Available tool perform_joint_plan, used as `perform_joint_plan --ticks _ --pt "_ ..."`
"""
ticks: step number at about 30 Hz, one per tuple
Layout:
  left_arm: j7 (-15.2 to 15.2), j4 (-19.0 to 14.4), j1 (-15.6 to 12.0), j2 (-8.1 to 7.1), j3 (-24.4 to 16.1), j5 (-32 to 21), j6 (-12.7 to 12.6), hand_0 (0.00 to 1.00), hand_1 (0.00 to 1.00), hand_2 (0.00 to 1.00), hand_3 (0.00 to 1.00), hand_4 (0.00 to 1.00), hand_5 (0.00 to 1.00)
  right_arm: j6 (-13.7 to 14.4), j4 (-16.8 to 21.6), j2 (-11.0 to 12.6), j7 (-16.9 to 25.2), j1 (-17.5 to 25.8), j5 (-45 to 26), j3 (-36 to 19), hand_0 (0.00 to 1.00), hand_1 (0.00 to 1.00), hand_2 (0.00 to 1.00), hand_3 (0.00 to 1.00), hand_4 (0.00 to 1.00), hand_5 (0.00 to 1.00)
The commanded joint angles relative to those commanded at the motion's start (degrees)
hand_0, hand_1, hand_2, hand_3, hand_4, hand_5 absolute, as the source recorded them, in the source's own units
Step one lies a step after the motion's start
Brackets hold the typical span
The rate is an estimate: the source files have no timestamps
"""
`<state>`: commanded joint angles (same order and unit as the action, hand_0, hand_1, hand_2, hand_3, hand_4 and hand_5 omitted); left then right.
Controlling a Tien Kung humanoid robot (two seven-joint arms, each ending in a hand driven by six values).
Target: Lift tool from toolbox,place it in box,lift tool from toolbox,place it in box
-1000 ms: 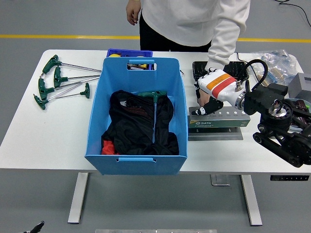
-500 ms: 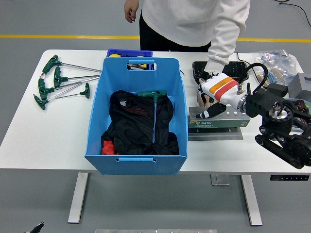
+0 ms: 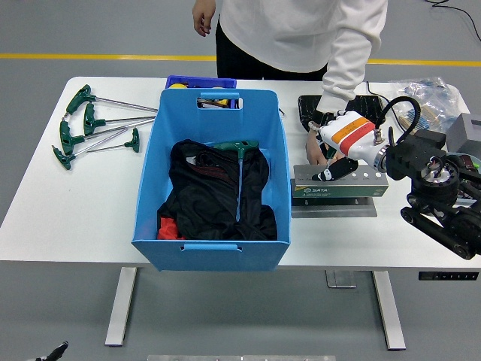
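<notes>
White tabletop, grey floor beyond. Landmark: rigid blue plastic bin (image 3: 212, 180), holding crumpled black cloth and one green T-handle hex key (image 3: 240, 162). Right of bin: grey metal tool holder (image 3: 340, 186), my right hand (image 3: 338, 154) over its top, fingers curled, apparently holding nothing. A person's hand (image 3: 316, 147) steadies the holder. Step: picking a tool; next needs a firm pinch. Left of bin: spare T-handle keys (image 3: 94, 128).

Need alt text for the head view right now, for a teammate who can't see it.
The robot's right hand hovers over the grey tool holder, right of a blue box that holds one green T-handle tool. A person's hand rests at the holder's far edge.
</notes>
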<state>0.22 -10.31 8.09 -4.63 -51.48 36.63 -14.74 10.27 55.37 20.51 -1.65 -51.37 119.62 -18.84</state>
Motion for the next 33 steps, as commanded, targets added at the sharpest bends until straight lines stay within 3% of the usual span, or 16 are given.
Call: perform_joint_plan --ticks 10,11,16,17,22,23,28,29,33 --pt "0.03 0.00 -0.05 0.03 -0.23 0.16 -0.01 0.772 0.778 0.798 0.707 0.696 0.573 -1.07 0.10 -0.11 -0.23 -0.19 0.08 0.46 0.774 0.366 0.356 0.277 0.998 0.669" --pt "0.04 0.00 -0.06 0.02 -0.24 0.16 -0.01 0.772 0.778 0.797 0.706 0.696 0.573 -1.16 0.08 -0.13 -0.25 -0.21 0.10 0.46 0.703 0.323 0.313 0.233 0.998 0.676" --pt "0.01 0.00 -0.07 0.00 -0.24 0.05 -0.04 0.772 0.778 0.797 0.706 0.696 0.573 -1.32 0.00 -0.17 -0.35 -0.40 0.16 0.60 0.703 0.323 0.313 0.233 0.998 0.676" --pt "0.00 0.00 -0.06 -0.02 -0.17 -0.04 -0.03 0.772 0.778 0.797 0.708 0.696 0.573 -1.18 -0.01 -0.16 -0.34 -0.45 0.18 0.59 0.461 0.238 0.226 0.169 0.995 0.686" --pt "-0.02 0.00 -0.02 -0.06 -0.14 -0.13 -0.04 0.772 0.778 0.797 0.708 0.696 0.573 -0.85 -0.02 -0.33 -0.64 -0.69 0.28 0.45 0.461 0.238 0.226 0.169 0.995 0.686" --pt "-0.02 0.00 -0.03 -0.06 -0.17 -0.10 -0.03 0.772 0.778 0.796 0.707 0.695 0.573 -0.98 -0.08 -0.39 -0.66 -0.73 0.15 0.42 0.287 0.165 0.173 0.131 0.981 0.698" --pt "-0.07 0.00 -0.10 -0.06 -0.18 -0.27 -0.10 0.772 0.778 0.796 0.707 0.695 0.573 -1.96 -0.56 -0.67 -0.73 -0.86 -0.43 0.30 0.287 0.165 0.173 0.131 0.981 0.698" --pt "-0.09 0.00 -0.11 -0.06 -0.11 -0.35 -0.11 0.772 0.778 0.796 0.706 0.695 0.573 -2.33 -0.62 -0.67 -0.81 -0.88 -0.47 0.30 0.223 0.149 0.164 0.124 0.979 0.701" --pt "-0.13 0.00 -0.12 -0.09 0.01 -0.55 -0.10 0.772 0.778 0.796 0.706 0.695 0.573 -4.07 -0.80 -0.63 -1.33 -0.95 -0.68 0.30 0.223 0.149 0.164 0.124 0.979 0.701"
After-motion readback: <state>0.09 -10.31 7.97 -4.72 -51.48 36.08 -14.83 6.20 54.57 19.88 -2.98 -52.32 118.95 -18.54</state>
